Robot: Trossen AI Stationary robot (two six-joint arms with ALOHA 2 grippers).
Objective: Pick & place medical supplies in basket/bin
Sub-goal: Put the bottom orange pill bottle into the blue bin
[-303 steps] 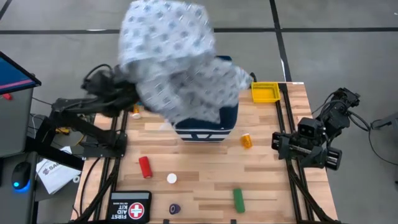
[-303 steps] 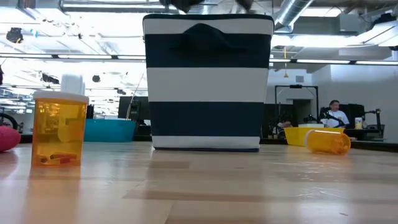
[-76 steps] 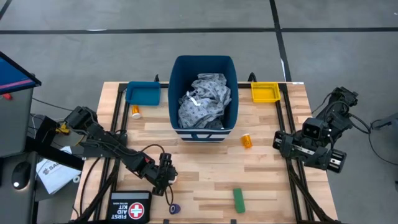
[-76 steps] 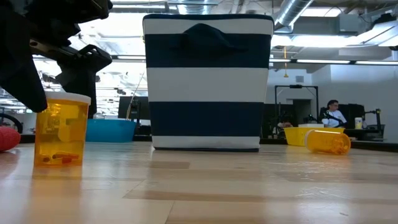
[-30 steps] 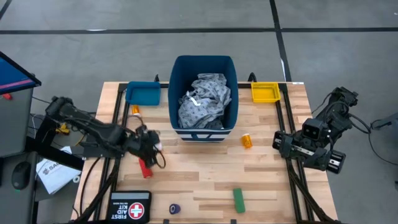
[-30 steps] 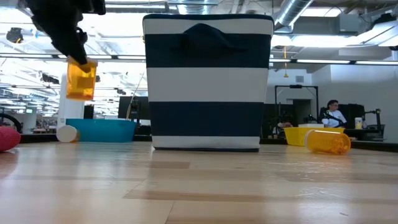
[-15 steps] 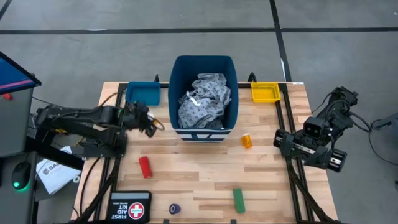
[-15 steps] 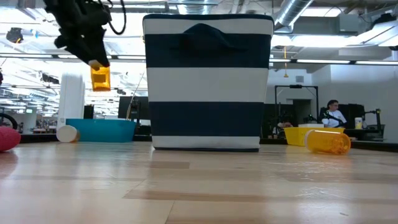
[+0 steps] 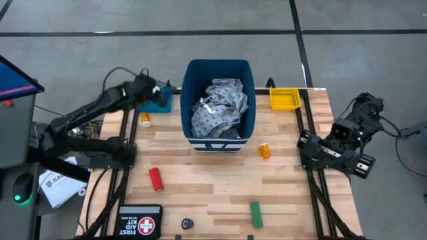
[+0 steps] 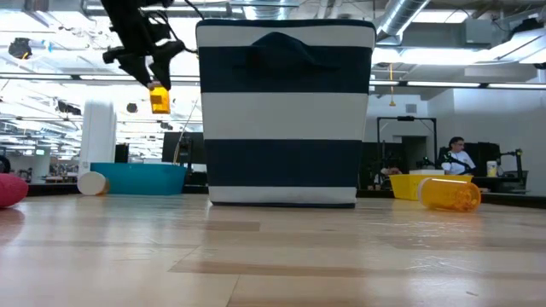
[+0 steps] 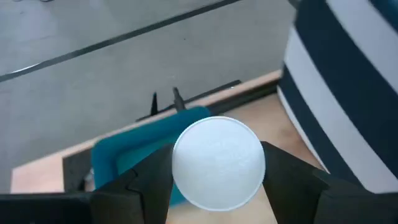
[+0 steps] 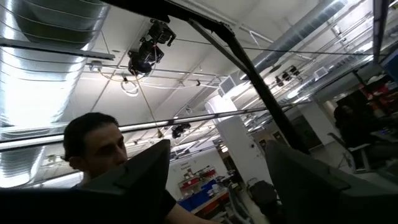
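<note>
High view: the left hand (image 9: 155,91), clamped on an orange bottle (image 10: 159,100), hangs over the teal tray (image 9: 160,105) at the tabletop's far left corner. Right hand (image 9: 313,155) waits at the right edge, fingers apart.

A black first aid pouch (image 9: 140,227) lies at the table's (image 9: 220,180) near edge.

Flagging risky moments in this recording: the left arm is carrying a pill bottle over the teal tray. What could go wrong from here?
1. The left gripper holds the orange bottle by its white cap, high above the teal tray; dropped from there, it may bounce out.
2. The tall blue bin stands close beside the tray; a swing that way could strike it.
3. Another bottle lies just outside the tray and might be nudged.
</note>
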